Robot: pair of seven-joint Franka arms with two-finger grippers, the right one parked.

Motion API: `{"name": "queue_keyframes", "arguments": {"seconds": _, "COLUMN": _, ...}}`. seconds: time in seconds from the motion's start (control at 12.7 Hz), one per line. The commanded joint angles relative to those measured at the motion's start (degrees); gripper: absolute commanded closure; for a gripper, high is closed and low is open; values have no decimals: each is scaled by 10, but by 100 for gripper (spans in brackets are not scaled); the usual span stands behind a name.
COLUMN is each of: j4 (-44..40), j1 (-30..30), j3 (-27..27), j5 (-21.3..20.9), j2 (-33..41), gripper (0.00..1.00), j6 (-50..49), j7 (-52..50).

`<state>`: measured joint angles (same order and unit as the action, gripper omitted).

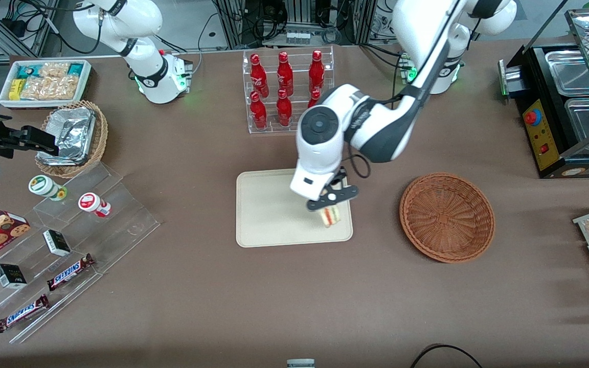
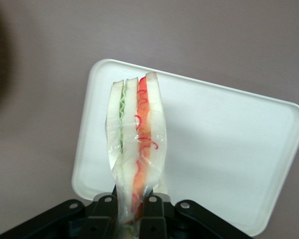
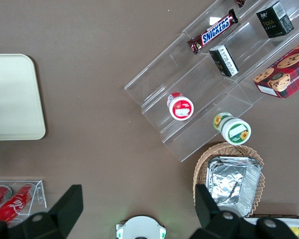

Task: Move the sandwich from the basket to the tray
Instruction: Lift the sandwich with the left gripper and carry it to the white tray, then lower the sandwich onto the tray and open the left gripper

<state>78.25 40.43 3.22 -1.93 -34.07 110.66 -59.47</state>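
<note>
Sandwich (image 1: 331, 215) held in the gripper (image 1: 333, 203), fingers (image 2: 105, 215) clamped narrow on the bread from both sides; in the wrist view the wedge stands on edge in clear wrap, green layer one side, red layer the other, cut edge facing the camera. It sits over the tray (image 1: 269, 214), at the tray's corner nearest the basket and toward the front camera; whether it touches the tray surface or hangs just above, cannot tell. Tray cream-beige, rounded corners, low rim, nothing else on it, lying mid-table on the brown tabletop (image 1: 212, 301). Basket (image 1: 447, 216) reddish-brown wicker, round, shallow, nothing inside, beside the tray toward the working arm's end of the table, apart from it. Working arm's white forearm (image 1: 371, 128) reaches down from above the tray. Farther from the camera than the tray: clear rack of red bottles (image 1: 284, 89). Toward the parked arm's end: tan wicker basket with crumpled foil container (image 1: 72, 138), white box of snack packets (image 1: 44, 82) farther still, clear stepped shelf (image 1: 69, 230) carrying two small round tubs, small dark boxes, a cookie box, two Snickers bars (image 1: 69, 272). At the working arm's end: black warmer with metal pans (image 1: 565, 107)
</note>
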Motion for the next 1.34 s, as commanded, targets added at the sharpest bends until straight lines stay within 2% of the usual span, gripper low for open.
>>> {"name": "queue_keyframes", "arguments": {"seconds": 0.0, "j4": -34, "j1": 28, "j3": -8, "j5": -10, "j2": -45, "gripper": 100, "j6": 43, "j7": 6}}
{"name": "queue_keyframes", "arguments": {"seconds": 0.31, "j4": -26, "j1": 50, "j3": -8, "j5": -17, "j2": -67, "gripper": 100, "j6": 48, "j7": 63}}
{"name": "queue_keyframes", "arguments": {"seconds": 0.55, "j4": -14, "j1": 61, "j3": -8, "j5": -38, "j2": -73, "gripper": 100, "j6": 52, "j7": 98}}
{"name": "queue_keyframes", "arguments": {"seconds": 0.79, "j4": -13, "j1": 73, "j3": -8, "j5": -63, "j2": -108, "gripper": 100, "j6": 83, "j7": 100}}
{"name": "queue_keyframes", "arguments": {"seconds": 1.26, "j4": -14, "j1": 77, "j3": -8, "j5": -62, "j2": -112, "gripper": 100, "j6": 85, "j7": 92}}
